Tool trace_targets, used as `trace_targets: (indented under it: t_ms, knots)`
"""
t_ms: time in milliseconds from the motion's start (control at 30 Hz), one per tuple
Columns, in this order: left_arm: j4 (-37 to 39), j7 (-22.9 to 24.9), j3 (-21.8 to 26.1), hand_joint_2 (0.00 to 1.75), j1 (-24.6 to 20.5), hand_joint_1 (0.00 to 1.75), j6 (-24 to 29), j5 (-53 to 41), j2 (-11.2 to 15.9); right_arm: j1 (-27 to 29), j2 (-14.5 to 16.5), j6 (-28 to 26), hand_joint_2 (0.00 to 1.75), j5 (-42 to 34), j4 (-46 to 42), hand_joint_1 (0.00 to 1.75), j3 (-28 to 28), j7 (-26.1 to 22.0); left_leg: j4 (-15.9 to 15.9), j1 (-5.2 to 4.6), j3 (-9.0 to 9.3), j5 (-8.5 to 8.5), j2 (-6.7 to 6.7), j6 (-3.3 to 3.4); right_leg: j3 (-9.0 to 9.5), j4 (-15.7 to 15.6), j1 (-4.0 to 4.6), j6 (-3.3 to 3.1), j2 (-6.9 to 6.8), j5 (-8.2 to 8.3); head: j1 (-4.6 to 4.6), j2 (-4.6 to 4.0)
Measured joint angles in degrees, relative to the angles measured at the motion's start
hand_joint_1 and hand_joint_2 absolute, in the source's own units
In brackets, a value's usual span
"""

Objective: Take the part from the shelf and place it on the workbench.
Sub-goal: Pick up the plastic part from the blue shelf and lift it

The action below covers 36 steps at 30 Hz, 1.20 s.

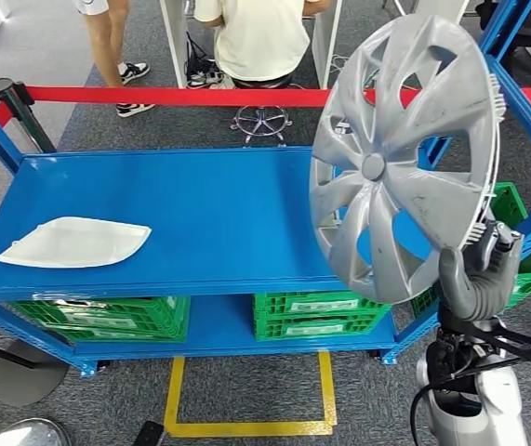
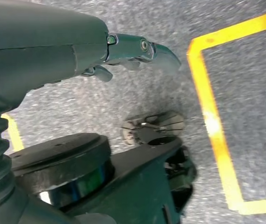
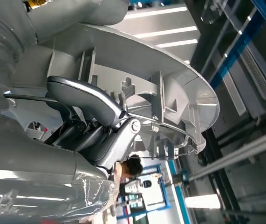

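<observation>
Fingers (image 3: 89, 100) of the right hand (image 1: 478, 274) clamped on the hubcap (image 1: 403, 158) rim, upright above the blue workbench (image 1: 199, 218).

Blue shelf top (image 1: 234, 214) bearing white curved panel (image 1: 73, 242), left.

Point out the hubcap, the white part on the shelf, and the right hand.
hubcap (image 1: 373, 167): head view, on its centre hub.
white part (image 1: 73, 242): head view, on the middle of its top face.
right hand (image 1: 476, 279): head view, on the grey palm under the hubcap's rim.
</observation>
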Motion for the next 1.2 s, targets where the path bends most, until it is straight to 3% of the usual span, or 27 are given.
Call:
trace_targets:
  t_ms: [167, 233, 300, 367, 400, 433, 467, 500, 567, 633, 733, 800, 867, 900, 933, 967, 1000, 1067, 1100, 1133, 1200]
  knots:
    - [0.0, 4.38, 0.03, 1.75, -0.02, 0.0, 0.6, -1.49, 0.15, 0.43, -1.35, -0.3, 1.75, 8.05, -0.4, 1.75, 0.72, -0.85, 0.02, -0.38, 0.02, 0.01, 0.01, 0.76, 0.11, -0.14, -0.43, 0.8, 0.01, 0.2, -0.03, 0.0]
    - [0.0, 4.74, 0.03, 1.75, -0.12, 0.0, 0.85, -1.66, 0.24, 0.59, -2.03, -1.86, 1.75, 12.32, -0.58, 1.75, 0.99, -1.82, -0.57, -0.17, 0.2, 0.44, 0.09, 1.18, -0.38, 0.66, -0.45, 1.05, 0.01, -0.62, 0.02, 0.0]
    - [0.0, 4.88, 0.03, 1.75, -0.26, 0.0, 0.98, -1.66, 0.31, 0.75, -2.7, -2.68, 1.75, 14.04, -0.68, 1.75, 1.08, -2.36, -1.04, 0.09, 0.34, 0.74, 0.17, 1.47, -2.45, 5.45, -0.43, 1.2, -0.02, -3.89, 0.28, 0.0]
    - [0.0, 4.91, 0.03, 1.75, -0.3, 0.0, 1.21, -1.66, 0.41, 0.87, -3.14, -3.07, 1.75, 14.6, -0.69, 1.75, 1.12, -2.6, -1.04, 0.09, 0.29, 0.8, 0.21, 1.52, -5.7, 13.36, -0.44, 1.43, -0.05, -7.67, 0.47, 0.0]
    - [0.0, 4.84, 0.03, 1.75, -0.31, 0.0, 1.41, -1.64, 0.47, 0.92, -3.28, -3.18, 1.75, 14.8, -0.65, 1.75, 1.13, -2.68, -1.03, 0.09, 0.27, 0.83, 0.24, 1.49, -6.76, 15.99, -0.48, 1.55, -0.05, -8.4, 0.46, 0.0]
    - [0.0, 4.71, 0.04, 1.75, -0.34, 0.0, 1.67, -1.63, 0.54, 0.91, -3.37, -3.28, 1.75, 14.94, -0.57, 1.75, 1.18, -2.76, -1.01, 0.13, 0.24, 0.89, 0.25, 1.41, -6.9, 16.62, -0.56, 1.68, -0.07, -8.0, 0.47, 0.0]
    - [0.0, 4.56, 0.05, 1.75, -0.42, 0.0, 1.89, -1.62, 0.6, 0.8, -3.45, -3.35, 1.75, 14.99, -0.47, 1.75, 1.25, -2.81, -0.96, 0.21, 0.2, 0.96, 0.24, 1.28, -5.9, 14.88, -0.71, 1.82, -0.09, -6.55, 0.47, 0.0]
    - [0.0, 4.44, 0.07, 1.75, -0.54, 0.0, 2.04, -1.6, 0.66, 0.59, -3.54, -3.39, 1.75, 14.98, -0.36, 1.75, 1.34, -2.83, -0.85, 0.34, 0.13, 1.02, 0.22, 1.08, -3.97, 11.31, -0.91, 2.01, -0.13, -4.53, 0.48, 0.0]
    - [0.0, 4.33, 0.12, 1.75, -0.86, 0.0, 2.15, -1.56, 0.92, -0.05, -3.64, -3.43, 1.75, 14.89, -0.13, 1.75, 1.59, -2.86, -0.48, 0.41, -0.2, 1.17, 0.09, 0.34, 0.04, 4.14, -1.12, 2.19, 0.05, -2.09, 0.52, 0.0]
    - [0.0, 4.3, 0.18, 1.75, -1.11, 0.0, 2.16, -1.54, 1.19, -0.56, -3.67, -3.44, 1.75, 14.8, 0.03, 1.75, 1.85, -2.93, -0.07, 0.25, -0.62, 1.61, -0.08, -0.52, 1.23, 1.74, -1.05, 1.67, 0.37, -1.78, 0.55, 0.0]
    - [0.0, 4.28, 0.24, 1.75, -1.12, 0.0, 2.58, -1.52, 1.44, -0.81, -3.75, -3.28, 1.75, 14.5, 0.19, 1.75, 2.07, -2.84, 0.46, 0.35, -1.32, 1.58, -0.09, -1.37, 0.13, 2.14, -0.99, 0.17, 0.44, -0.99, 0.52, 0.0]
    - [0.0, 4.28, 0.26, 1.75, -1.11, 0.0, 3.25, -1.69, 1.55, -0.81, -3.81, -3.08, 1.75, 13.95, 0.25, 1.75, 2.13, -2.63, 4.2, 0.46, -2.87, -2.01, 0.08, -1.88, -0.82, 2.09, -1.07, -0.89, 0.3, -0.2, 0.39, 0.0]
    - [0.0, 4.36, 0.26, 1.75, -1.07, 0.0, 3.55, -2.06, 1.57, -0.43, -3.93, -3.03, 1.75, 13.34, 0.25, 1.75, 2.14, -2.57, 11.56, 0.47, -5.25, -7.07, 0.14, -2.2, -1.96, 2.12, -0.96, -1.46, 0.16, 0.6, 0.28, 0.0]
    - [0.0, 4.57, 0.26, 1.75, -0.99, 0.0, 3.55, -2.27, 1.58, -0.02, -4.02, -3.03, 1.75, 13.05, 0.25, 1.75, 2.14, -2.63, 14.64, 0.48, -5.97, -8.61, 0.14, -2.21, -2.53, 2.13, -0.88, -1.55, 0.1, 0.98, 0.26, 0.0]
    - [0.0, 4.91, 0.25, 1.75, -0.89, 0.0, 3.53, -2.5, 1.59, 0.51, -4.11, -3.04, 1.75, 12.77, 0.25, 1.75, 2.14, -2.76, 16.17, 0.47, -5.92, -9.12, 0.14, -2.13, -3.08, 2.15, -0.78, -1.59, 0.05, 1.38, 0.27, 0.0]
    - [0.0, 5.33, 0.26, 1.75, -0.78, 0.0, 3.46, -2.69, 1.6, 1.11, -4.18, -3.06, 1.75, 12.54, 0.25, 1.75, 2.14, -2.93, 15.6, 0.45, -4.85, -8.58, 0.14, -1.94, -3.62, 2.16, -0.68, -1.56, 0.03, 1.76, 0.27, 0.0]
    - [0.0, 5.74, 0.26, 1.75, -0.71, 0.0, 3.34, -2.92, 1.63, 1.73, -4.23, -3.08, 1.75, 12.29, 0.25, 1.75, 2.14, -3.13, 13.01, 0.4, -2.74, -7.36, 0.14, -1.65, -4.1, 2.16, -0.59, -1.48, 0.04, 2.14, 0.28, 0.0]
    - [0.0, 6.24, 0.26, 1.75, -0.69, 0.0, 3.13, -3.33, 1.75, 2.76, -4.29, -3.08, 1.75, 11.75, 0.23, 1.75, 2.14, -3.59, 5.2, 0.17, 2.67, -5.39, 0.14, -0.98, -4.84, 2.18, -0.43, -1.1, 0.05, 2.82, 0.28, 0.0]
    - [0.0, 6.38, 0.25, 1.75, -0.72, 0.0, 3.08, -3.51, 1.81, 3.13, -4.32, -3.0, 1.75, 11.39, 0.22, 1.75, 2.14, -3.86, 2.17, 0.04, 4.56, -5.04, 0.12, -0.76, -5.07, 2.16, -0.36, -0.8, 0.03, 3.19, 0.31, 0.0]
    - [0.0, 6.46, 0.24, 1.75, -0.74, 0.0, 3.08, -3.63, 1.86, 3.43, -4.34, -2.86, 1.75, 10.99, 0.21, 1.75, 2.14, -4.13, 0.41, -0.09, 5.52, -5.06, 0.1, -0.63, -5.23, 2.11, -0.33, -0.46, 0.0, 3.55, 0.29, 0.0]
    - [0.0, 6.52, 0.22, 1.75, -0.6, 0.0, 3.1, -3.79, 1.93, 3.91, -4.38, -2.46, 1.75, 10.33, 0.21, 1.75, 2.14, -4.55, -0.47, -0.17, 5.38, -4.7, 0.13, -0.37, -5.39, 1.76, -0.36, 0.27, 0.0, 4.38, 0.28, 0.0]
